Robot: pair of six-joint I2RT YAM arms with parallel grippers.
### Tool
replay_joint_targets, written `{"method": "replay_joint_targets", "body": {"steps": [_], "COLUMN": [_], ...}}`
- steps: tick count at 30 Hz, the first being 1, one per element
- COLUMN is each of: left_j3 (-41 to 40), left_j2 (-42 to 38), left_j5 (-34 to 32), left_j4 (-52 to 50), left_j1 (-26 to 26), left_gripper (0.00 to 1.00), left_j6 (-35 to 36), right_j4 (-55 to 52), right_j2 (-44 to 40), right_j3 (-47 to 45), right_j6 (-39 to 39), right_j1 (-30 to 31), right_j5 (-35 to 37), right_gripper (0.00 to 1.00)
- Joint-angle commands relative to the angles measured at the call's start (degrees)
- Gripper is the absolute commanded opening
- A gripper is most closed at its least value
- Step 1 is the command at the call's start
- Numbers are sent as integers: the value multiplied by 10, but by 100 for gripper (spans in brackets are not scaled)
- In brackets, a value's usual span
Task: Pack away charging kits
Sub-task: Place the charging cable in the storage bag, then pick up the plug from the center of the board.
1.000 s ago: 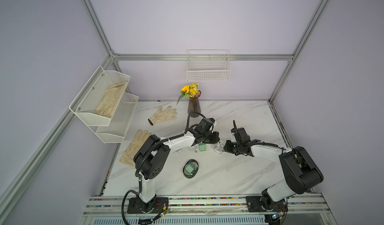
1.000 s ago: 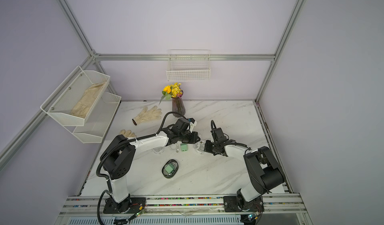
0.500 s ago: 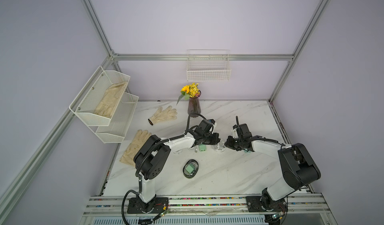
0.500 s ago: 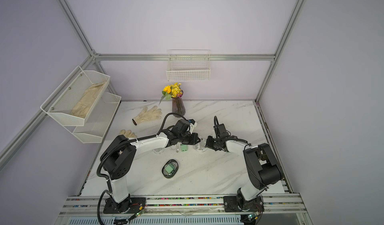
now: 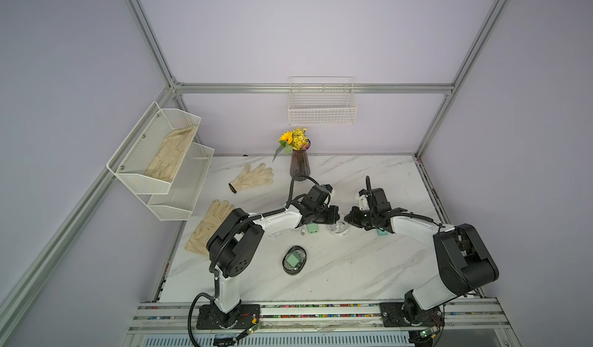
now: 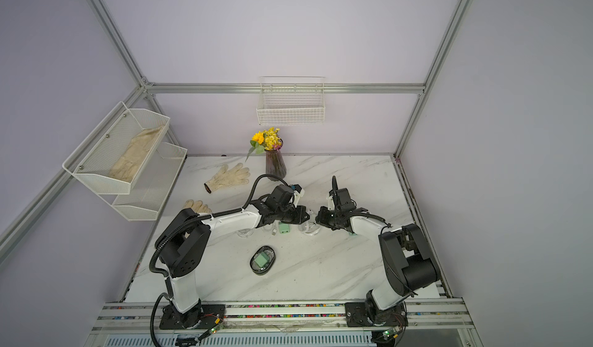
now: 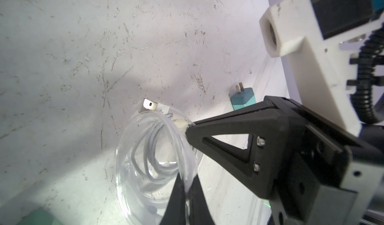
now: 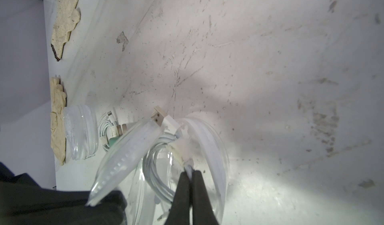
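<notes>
So the left end effector pinched the clear plastic case by its rim, right end effector clamped the coiled white cable, plug poking out over the rim.

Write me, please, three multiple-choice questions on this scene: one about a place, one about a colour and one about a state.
1. Where does the cable at the right gripper lie?
A. in a drawer
B. in the open clear case
C. on the floor
2. What colour is the plug beside the right arm?
A. red
B. black
C. teal
3. How is the right gripper?
A. wide open
B. half open, holding nothing
C. shut on the cable

Answers:
1. B, the coil sits inside the clear case, with one end over its rim.
2. C, the left wrist view shows a teal body with two prongs.
3. C, the fingertips pinch the cable at its tie.
</notes>
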Motion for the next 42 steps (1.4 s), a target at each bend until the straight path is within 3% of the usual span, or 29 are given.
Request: {"method": "replay_joint_targets", "body": {"steps": [1,14,24,28,35,42], "left_j3": [-18,-23,-18,-11,1,17], "left_j2": [-15,-19,-15,-7,-5,-2], "left_j5": [-2,-32,-32,-24,-32,-51], "left_j4": [9,21,39,36,7,-23], "left_j1": [-2,-2,-7,-12,-16,-16], "left_gripper": [0,0,0,0,0,0], "left_j6": [-10,-27,-29,-29,-17,-5], "right_j4": [27,33,29,28,-15,-126], "right_j2": [8,-9,-18,-33,-84,-139], "right_j3": [5,-59,-53,-49,-30,15], "right_j6": [10,-7,-18,-14,-17,-14], "right_j1": [-2,-2,-1,-1,-1,-9], "right_j5": [-7,45,5,-6,12,176], "right_gripper": [0,0,0,18,36,59]}}
